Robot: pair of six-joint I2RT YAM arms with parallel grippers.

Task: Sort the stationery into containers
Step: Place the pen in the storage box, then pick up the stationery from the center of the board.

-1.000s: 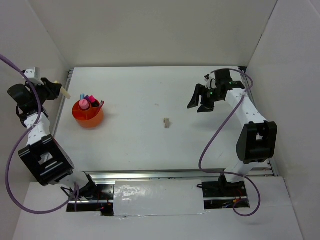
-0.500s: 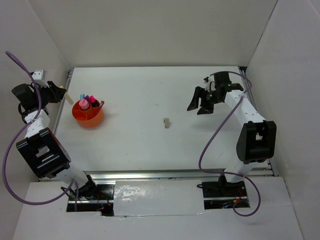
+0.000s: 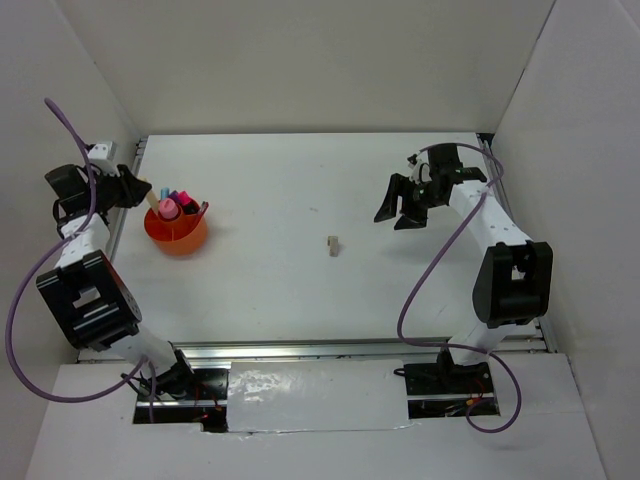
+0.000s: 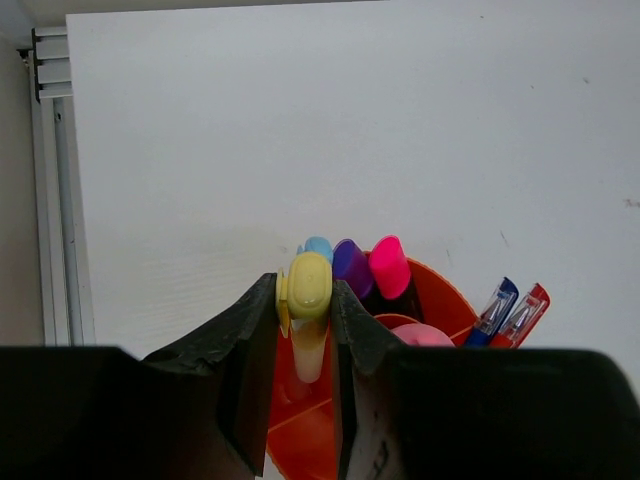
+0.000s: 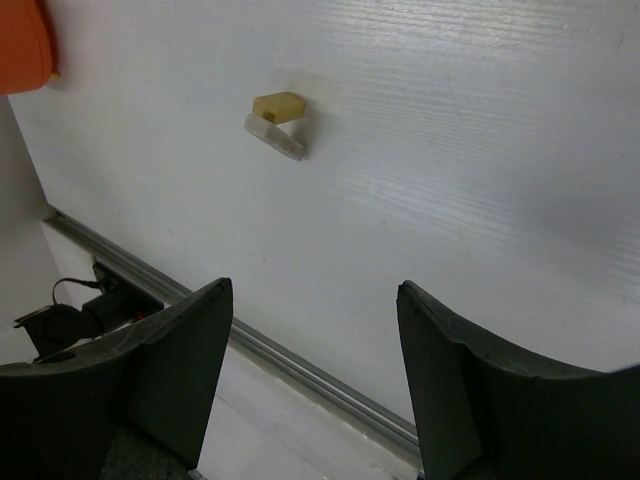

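Note:
My left gripper [image 4: 304, 296] [image 3: 138, 190] is shut on a yellow highlighter [image 4: 309, 282], holding it over the left side of the orange cup [image 4: 445, 292] [image 3: 178, 232]. Standing in the cup are a light blue [image 4: 319, 246], a purple [image 4: 352, 268] and a pink highlighter [image 4: 389, 266], plus a blue pen [image 4: 496, 309] and a red pen [image 4: 527, 310]. A tiny beige block [image 3: 332, 243] [image 5: 278, 104] lies alone mid-table. My right gripper [image 3: 398, 213] [image 5: 315, 305] hovers open above the table at the right, holding nothing, well right of the block.
White walls enclose the table on three sides. A metal rail [image 4: 52, 180] runs along the left edge beside the cup. Another rail [image 5: 300, 365] lines the near edge. The cup's rim [image 5: 22, 50] shows in the right wrist view's corner.
My left gripper has swung right with the yellow highlighter, from near the left wall to over the cup. The right gripper has barely shifted.

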